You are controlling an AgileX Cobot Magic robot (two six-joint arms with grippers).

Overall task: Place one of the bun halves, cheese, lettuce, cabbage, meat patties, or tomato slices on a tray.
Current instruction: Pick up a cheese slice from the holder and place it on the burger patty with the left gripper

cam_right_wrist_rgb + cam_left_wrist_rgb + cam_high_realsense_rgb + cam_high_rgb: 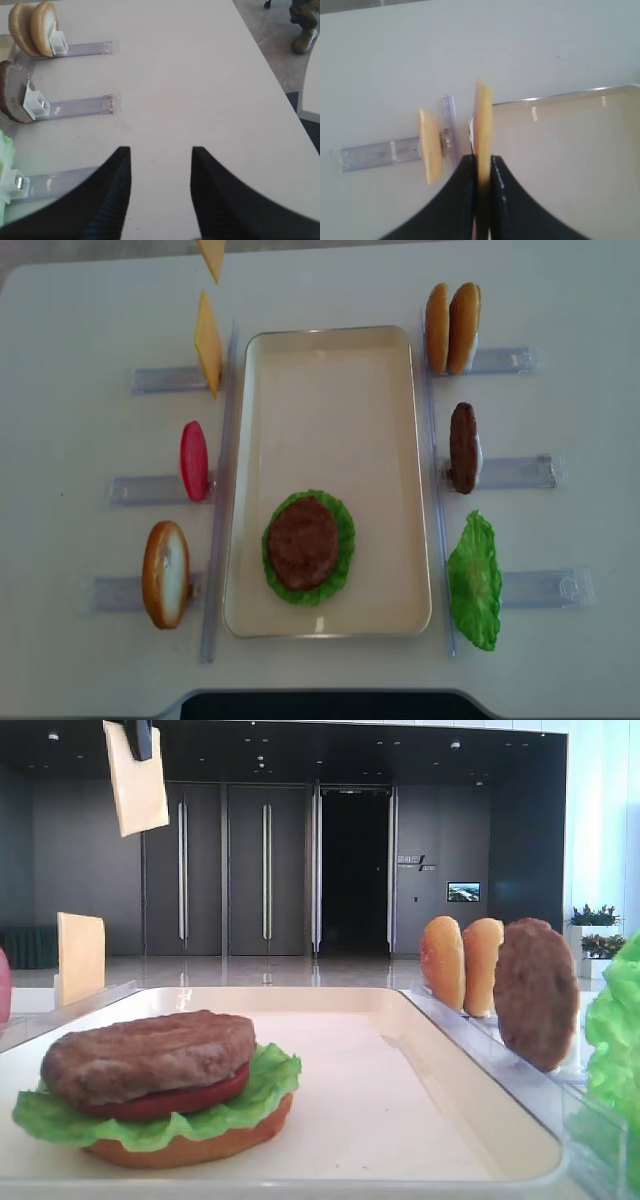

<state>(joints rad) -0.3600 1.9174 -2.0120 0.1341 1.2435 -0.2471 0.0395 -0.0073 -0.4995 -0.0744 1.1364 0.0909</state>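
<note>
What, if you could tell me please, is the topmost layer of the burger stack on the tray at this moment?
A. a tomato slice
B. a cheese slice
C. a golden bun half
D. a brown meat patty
D: the meat patty crowns the stack on the tray, above a tomato slice, lettuce and a bun half, while the cheese hangs pinched in the left gripper.
</note>
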